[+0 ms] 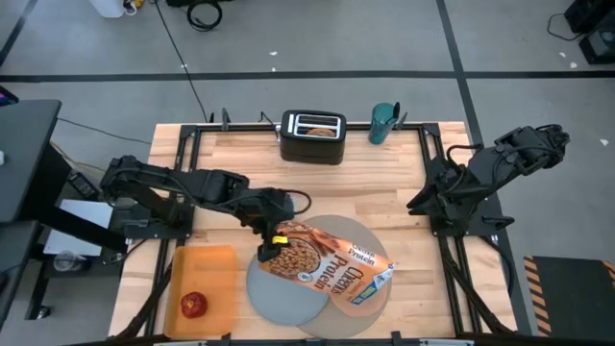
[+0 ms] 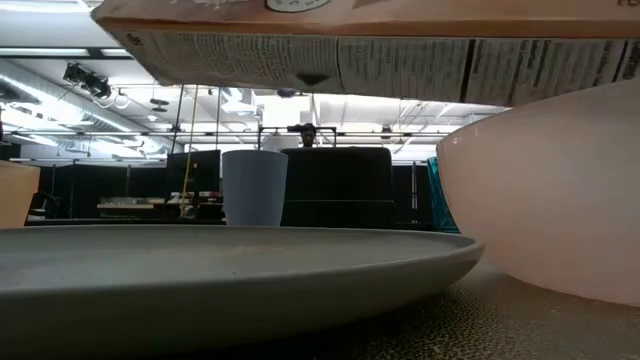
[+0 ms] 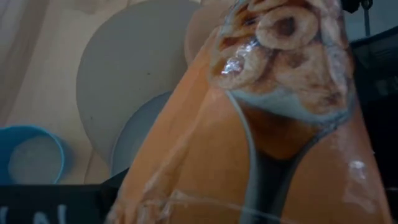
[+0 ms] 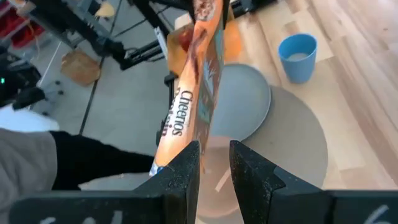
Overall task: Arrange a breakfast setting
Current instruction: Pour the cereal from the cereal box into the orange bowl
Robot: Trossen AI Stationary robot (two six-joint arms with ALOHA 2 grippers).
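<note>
My left gripper (image 1: 272, 240) is shut on the orange cereal box (image 1: 322, 264), which is lifted and slanted over the grey-blue plate (image 1: 279, 298) and the round grey mat (image 1: 348, 231). The low view shows the box (image 2: 380, 40) above the plate (image 2: 200, 270) and the pink bowl (image 2: 550, 200). In the high view the box hides part of the bowl. The red apple (image 1: 194, 305) lies on an orange board (image 1: 211, 269). A teal cup (image 1: 384, 123) stands at the far edge. My right gripper (image 4: 214, 149) is open and empty at the table's right side. My left gripper holds the cereal box by its end toward the table's left (image 1: 284, 246), coming down at a slant from the left. The box fills the left wrist view (image 3: 280, 124) and hides the fingers. The box is lifted clear, its other end (image 1: 377, 281) slanting toward the near right.
A black toaster (image 1: 312, 136) stands at the far edge beside the teal cup. A light blue cup (image 4: 298, 56) stands on the wood beyond the mat (image 4: 298, 137). It also shows in the low view (image 2: 255, 185). Bare wood lies right of the mat.
</note>
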